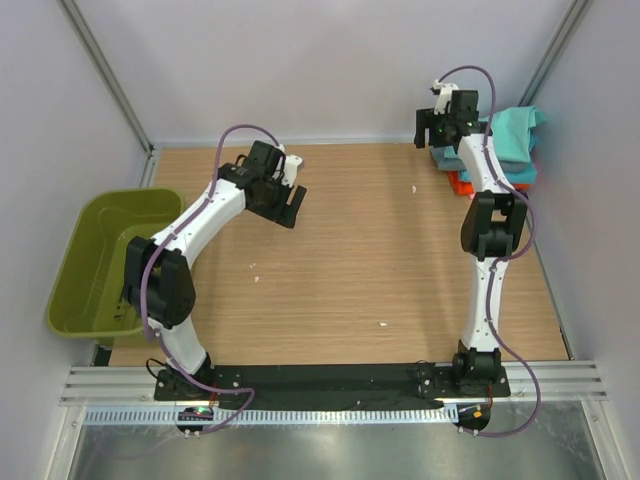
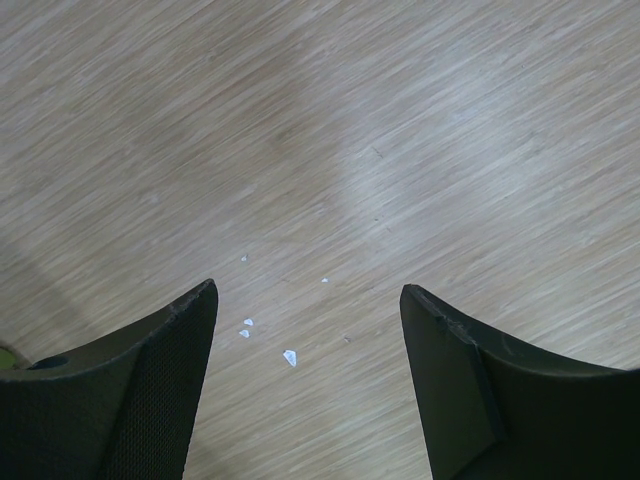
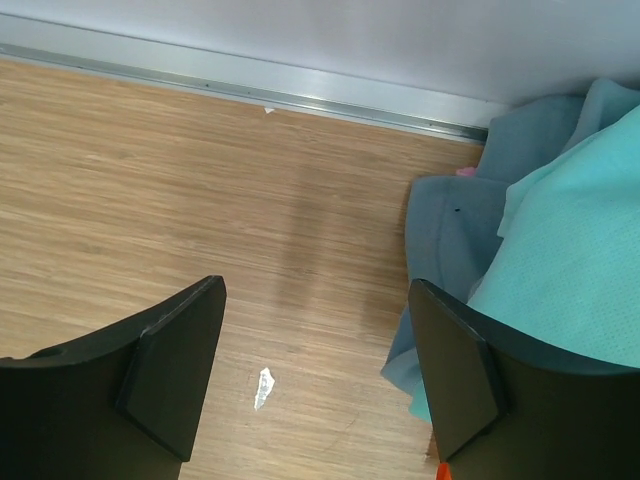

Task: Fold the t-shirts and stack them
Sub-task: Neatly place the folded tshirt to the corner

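The left hand (image 1: pixel 288 200) is hanging over the far-left part of the table (image 1: pixel 380 260) with its fingers spread wide and nothing between them. Its own wrist camera is showing the same open gap (image 2: pixel 308 290) over bare wood grain, and it is picking out small white scraps (image 2: pixel 289 357) that the top view is barely registering here. To the left of that arm, an olive-green basket (image 1: pixel 70 270) is sitting off the table's left edge; the left wrist view is showing only a bit of it.

Moving right, the pale wooden table is carrying a few more white flecks (image 1: pixel 381 323) near its middle. Along the near edge a metal rail (image 1: pixel 330 385) is holding both arm bases.

The right hand (image 1: pixel 440 115) is reaching to the far-right corner, also open and gripping nothing. Its wrist view is framing the two dark fingers wide apart (image 3: pixel 318 285) above the wood, with one paper scrap (image 3: pixel 264 387) lying between them.

The t-shirts (image 1: pixel 510 150) are lying piled in that far-right corner, just beside the right hand. From above, the mint shirt (image 1: pixel 515 125) is lying on top and an orange-red one (image 1: pixel 458 183) is peeking out at the bottom. The wrist camera is adding a slate grey shirt (image 3: pixel 445 220) under the mint cloth (image 3: pixel 580 260), touching the table.

Pale walls are enclosing the table, and an aluminium strip (image 3: pixel 300 98) is running along the foot of the back wall.
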{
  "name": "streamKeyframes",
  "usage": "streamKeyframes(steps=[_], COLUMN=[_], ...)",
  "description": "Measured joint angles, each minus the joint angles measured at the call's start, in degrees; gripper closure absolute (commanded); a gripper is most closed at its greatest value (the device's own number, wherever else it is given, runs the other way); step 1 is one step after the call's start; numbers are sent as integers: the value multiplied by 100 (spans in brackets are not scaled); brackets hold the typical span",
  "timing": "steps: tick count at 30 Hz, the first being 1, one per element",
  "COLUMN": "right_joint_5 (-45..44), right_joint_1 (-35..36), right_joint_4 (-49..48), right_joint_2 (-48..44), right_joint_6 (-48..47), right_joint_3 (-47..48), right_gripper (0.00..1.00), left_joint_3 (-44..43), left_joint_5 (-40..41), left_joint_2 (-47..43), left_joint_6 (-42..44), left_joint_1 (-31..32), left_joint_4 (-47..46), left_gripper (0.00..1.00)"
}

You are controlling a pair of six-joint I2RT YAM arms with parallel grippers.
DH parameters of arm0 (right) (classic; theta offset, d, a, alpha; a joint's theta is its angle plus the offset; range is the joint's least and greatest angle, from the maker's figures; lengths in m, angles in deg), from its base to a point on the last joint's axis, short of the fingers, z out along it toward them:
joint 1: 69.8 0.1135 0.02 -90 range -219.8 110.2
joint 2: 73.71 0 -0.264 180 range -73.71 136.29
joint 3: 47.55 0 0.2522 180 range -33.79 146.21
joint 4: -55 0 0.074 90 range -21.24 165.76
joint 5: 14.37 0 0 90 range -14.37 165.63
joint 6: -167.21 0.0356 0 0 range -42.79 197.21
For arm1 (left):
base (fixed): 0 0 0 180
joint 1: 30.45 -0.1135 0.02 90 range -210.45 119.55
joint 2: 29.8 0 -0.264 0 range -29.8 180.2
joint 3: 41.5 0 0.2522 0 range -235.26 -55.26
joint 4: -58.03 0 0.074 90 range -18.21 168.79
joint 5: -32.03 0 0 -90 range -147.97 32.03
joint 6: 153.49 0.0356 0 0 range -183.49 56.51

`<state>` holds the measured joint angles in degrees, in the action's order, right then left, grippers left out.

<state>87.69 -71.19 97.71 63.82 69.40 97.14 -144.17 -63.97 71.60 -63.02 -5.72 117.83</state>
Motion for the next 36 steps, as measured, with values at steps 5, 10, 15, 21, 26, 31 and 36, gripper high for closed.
streamKeyframes(steps=[5,10,15,21,26,31,36], right_joint_5=[-649,-1204,-1825,-2476,-2841,-3049,-3222], right_joint_1=[326,538,531,494,490,492,422], right_joint_4=[-13,13,-162,-313,-520,-511,-540], right_joint_2=[11,22,22,22,-136,-682,-1338], right_joint_6=[-262,-490,-778,-1121,-1338,-1499,-1620], right_joint_3=[-188,-402,-643,-907,-1425,-2194,-2605], right_gripper=[19,19,19,19,19,19,19], left_joint_3=[0,2,125,374,590,721,774], left_joint_5=[48,50,42,39,35,35,28], left_joint_2=[0,-7,-190,-647,-841,-861,-1043], left_joint_6=[-39,-151,-203,-286,-313,-328,-348], left_joint_1=[0,0,0,0,0,0,0], left_joint_4=[-20,-39,-76,-122,-166,-205,-267], left_gripper=[25,24,24,24,25,25,25])
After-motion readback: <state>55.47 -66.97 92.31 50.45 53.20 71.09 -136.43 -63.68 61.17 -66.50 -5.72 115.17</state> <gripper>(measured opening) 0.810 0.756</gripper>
